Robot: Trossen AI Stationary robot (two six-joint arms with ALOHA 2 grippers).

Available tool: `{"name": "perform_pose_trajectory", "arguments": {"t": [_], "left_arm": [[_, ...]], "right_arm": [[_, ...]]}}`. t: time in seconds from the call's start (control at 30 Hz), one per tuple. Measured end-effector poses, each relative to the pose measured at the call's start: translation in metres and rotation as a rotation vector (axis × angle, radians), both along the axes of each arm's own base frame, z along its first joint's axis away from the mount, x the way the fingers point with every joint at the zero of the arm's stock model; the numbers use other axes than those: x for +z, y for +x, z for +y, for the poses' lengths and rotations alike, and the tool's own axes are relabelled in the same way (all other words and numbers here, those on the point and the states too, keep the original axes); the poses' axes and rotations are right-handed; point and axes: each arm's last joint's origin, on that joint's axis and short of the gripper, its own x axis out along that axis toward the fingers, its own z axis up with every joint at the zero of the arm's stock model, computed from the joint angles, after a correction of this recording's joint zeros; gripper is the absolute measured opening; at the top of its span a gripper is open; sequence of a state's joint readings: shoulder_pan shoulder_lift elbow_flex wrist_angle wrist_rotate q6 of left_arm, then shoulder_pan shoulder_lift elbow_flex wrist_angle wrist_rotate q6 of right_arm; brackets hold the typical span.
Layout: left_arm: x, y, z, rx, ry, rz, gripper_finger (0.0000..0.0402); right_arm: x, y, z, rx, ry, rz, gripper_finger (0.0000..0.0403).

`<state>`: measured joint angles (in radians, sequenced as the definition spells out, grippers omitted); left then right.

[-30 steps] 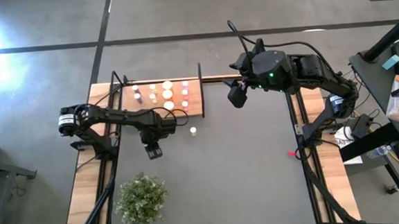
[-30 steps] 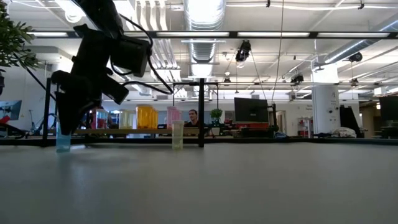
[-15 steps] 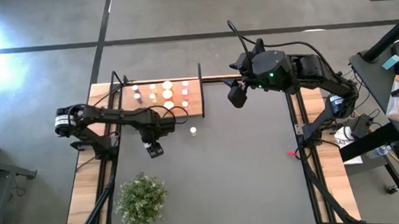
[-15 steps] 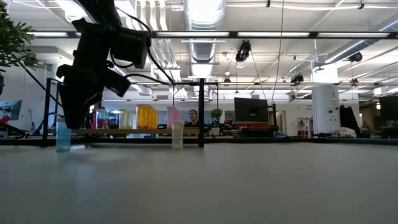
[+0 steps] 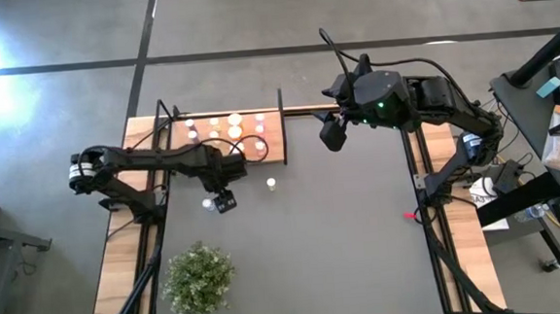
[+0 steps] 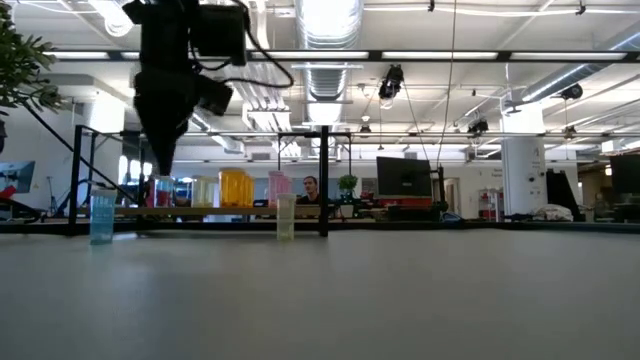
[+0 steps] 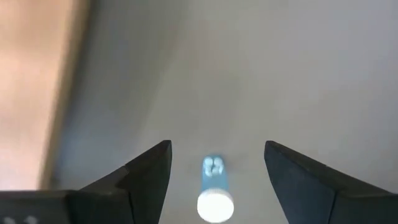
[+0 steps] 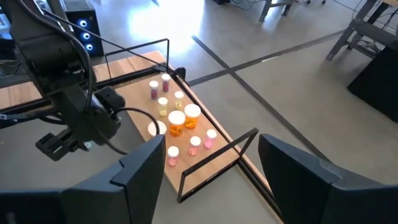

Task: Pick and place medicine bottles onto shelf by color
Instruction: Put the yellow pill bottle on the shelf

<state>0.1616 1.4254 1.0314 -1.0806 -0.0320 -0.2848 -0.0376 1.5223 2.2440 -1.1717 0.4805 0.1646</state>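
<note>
Item: blue bottle (image 5: 206, 202), white-capped, upright on the dark bench (image 5: 344, 250), apart from the shelf (image 5: 270, 150) at roughly its 7 o'clock in the high view. In the low view the blue bottle (image 6: 102, 217) stands free at the far left.

Item: left pincer (image 5: 224, 201), fingers spread and grasping nothing. In the high view it sits just beside the blue bottle, at the bottle's 3 o'clock. The left wrist view shows the blue bottle (image 7: 214, 190) below and between the two parted fingers (image 7: 146, 177), touching neither. In the low view the left pincer (image 6: 165, 165) hangs above bench level, with the blue bottle at about its 7 o'clock.

Item: pale bottle (image 5: 271, 184), white-capped, upright on the bench just off the shelf's near edge, at the left pincer's 2 o'clock.

Item: shelf, light wood with black rods, carrying small white-capped bottles (image 5: 235, 127), orange and pink among them; seen likewise in the right wrist view (image 8: 177, 121).

Item: right pincer (image 5: 332, 134), released and empty, held over the bench off the shelf's right end, well apart from all bottles.

Item: green plant (image 5: 199, 279), near the bench's front-left corner.
</note>
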Motion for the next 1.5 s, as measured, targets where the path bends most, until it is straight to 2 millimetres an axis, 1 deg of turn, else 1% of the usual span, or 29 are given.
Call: {"name": "perform_pose_trajectory", "arguments": {"t": [0.17,0.33,0.5,0.57,0.73,0.9,1.0,1.07,1.17,1.33,1.5], "left_arm": [[0.020,0.012,0.003,0.005,0.044,-0.078,0.0240],[0.035,0.024,0.005,0.006,0.061,-0.186,0.0240],[0.042,0.037,0.007,0.038,0.075,-0.327,0.0240],[0.045,0.044,0.008,0.057,0.081,-0.408,0.0240],[0.050,0.054,0.010,0.030,0.110,-0.534,0.0240],[0.042,0.066,0.012,-0.128,0.192,-0.559,0.0240],[0.032,0.077,0.014,-0.200,0.233,-0.549,0.0240],[0.024,0.084,0.015,-0.204,0.235,-0.552,0.0240],[0.017,0.090,0.016,-0.204,0.233,-0.546,0.0240],[0.006,0.091,0.015,-0.209,0.232,-0.546,0.0240],[-0.017,0.081,0.009,-0.207,0.267,-0.680,0.0240]], "right_arm": [[0.000,0.000,0.000,0.000,0.000,0.000,0.0249],[0.000,0.000,0.000,0.000,0.000,0.000,0.0249],[0.000,0.000,0.000,0.000,0.000,0.000,0.0249],[0.000,0.000,0.000,0.000,0.000,0.000,0.0249],[0.000,0.000,0.000,-0.001,0.000,0.000,0.0249],[0.000,0.000,0.000,0.000,0.000,-0.001,0.0249],[0.000,0.000,0.000,-0.001,0.000,-0.001,0.0249],[0.000,0.000,0.000,0.000,0.000,0.000,0.0249],[0.000,0.000,0.000,0.000,0.000,-0.001,0.0249],[0.000,0.000,0.000,0.000,0.000,-0.001,0.0249],[0.000,0.000,0.000,-0.001,0.000,-0.001,0.0249]]}}
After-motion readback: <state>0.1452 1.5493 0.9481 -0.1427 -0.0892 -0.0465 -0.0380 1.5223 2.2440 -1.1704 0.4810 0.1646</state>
